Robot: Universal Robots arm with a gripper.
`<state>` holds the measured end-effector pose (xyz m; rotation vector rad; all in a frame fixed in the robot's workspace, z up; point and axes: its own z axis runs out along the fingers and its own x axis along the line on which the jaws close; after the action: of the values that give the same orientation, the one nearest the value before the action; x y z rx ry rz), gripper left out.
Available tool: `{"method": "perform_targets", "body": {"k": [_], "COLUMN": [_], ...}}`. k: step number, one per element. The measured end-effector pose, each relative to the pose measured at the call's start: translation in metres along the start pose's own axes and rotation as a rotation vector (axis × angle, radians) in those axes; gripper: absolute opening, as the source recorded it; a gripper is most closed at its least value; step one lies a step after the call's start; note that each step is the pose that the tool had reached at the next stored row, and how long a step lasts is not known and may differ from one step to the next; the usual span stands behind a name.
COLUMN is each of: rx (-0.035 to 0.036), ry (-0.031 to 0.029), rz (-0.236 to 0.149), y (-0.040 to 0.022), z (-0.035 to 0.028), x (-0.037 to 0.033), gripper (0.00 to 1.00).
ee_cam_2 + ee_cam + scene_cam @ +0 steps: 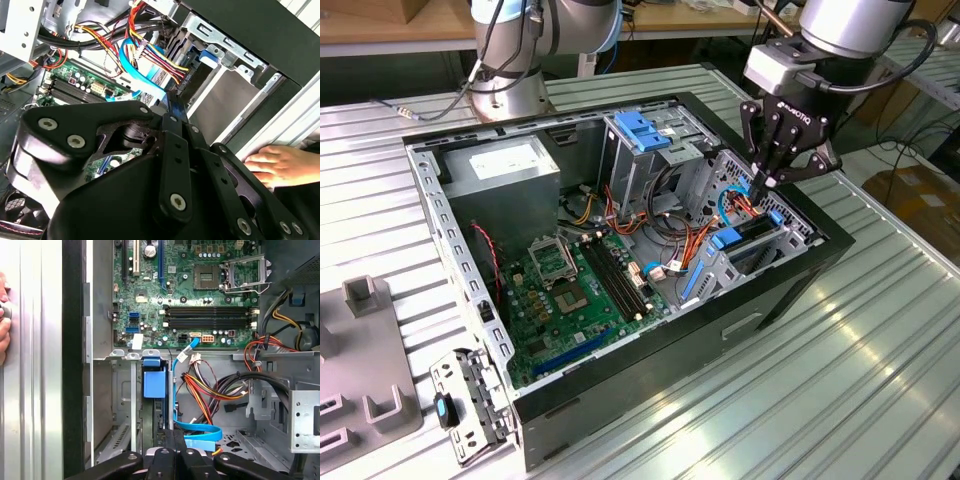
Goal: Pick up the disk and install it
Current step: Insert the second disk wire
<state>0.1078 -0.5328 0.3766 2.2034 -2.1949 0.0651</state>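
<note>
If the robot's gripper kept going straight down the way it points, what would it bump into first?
Probably the disk, standing on edge in its bay right beneath the gripper. Blue and orange cables lie close beside it, so depth leaves some doubt.

Open computer case [800,270] with motherboard [570,295]

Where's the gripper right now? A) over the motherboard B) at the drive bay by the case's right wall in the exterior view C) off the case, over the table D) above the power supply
B: the gripper reaches into the bay beside the blue-framed disk.
</note>
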Motion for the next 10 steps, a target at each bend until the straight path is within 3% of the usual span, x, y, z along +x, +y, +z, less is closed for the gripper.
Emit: {"method": "perform_targets", "body": {"k": [5,7,10], "rx": [0.0,-0.0001,-0.0001], "ry": [0.0069,0.0119,0.0173], "rz": [0.0,0.0,0.0], "y": [-0.0001,-0.0002,-0.0006], "z": [0.0016,0.0027,0.0049], "x": [-0.0001,-0.0003,-0.0003], "gripper": [0.11,0.24,0.23]}}
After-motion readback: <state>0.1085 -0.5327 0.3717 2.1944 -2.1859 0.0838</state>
